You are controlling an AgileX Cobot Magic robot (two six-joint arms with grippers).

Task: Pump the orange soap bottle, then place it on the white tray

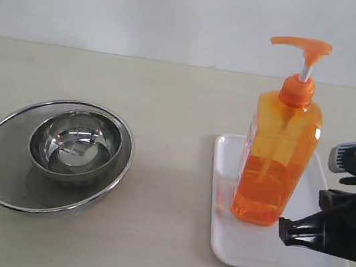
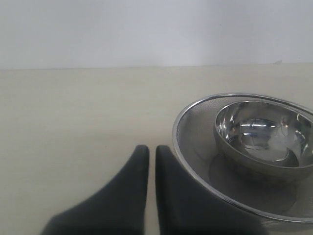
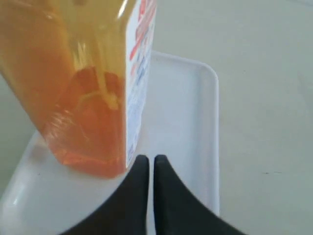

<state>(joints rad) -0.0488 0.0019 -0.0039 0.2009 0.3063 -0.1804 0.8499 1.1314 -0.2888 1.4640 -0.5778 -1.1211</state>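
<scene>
Exterior view — soap bottle [image 1: 274, 169] upright, on tray [image 1: 293, 263]

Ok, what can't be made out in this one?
1. Orange soap bottle: its label print is blurred in the right wrist view and too small in the exterior view.
2. Right gripper: the right wrist view cannot settle whether its tips touch the bottle, and the exterior view's edge cuts it off.
3. Left gripper: outside the exterior view.

Left end effector [image 2: 152, 148]: dark fingers drawn together, only a thin slit between them
Right end effector [image 3: 151, 157]: fingers likewise together, thin slit
Right arm [image 1: 352, 229]: black, reaching in low from the right edge
</scene>
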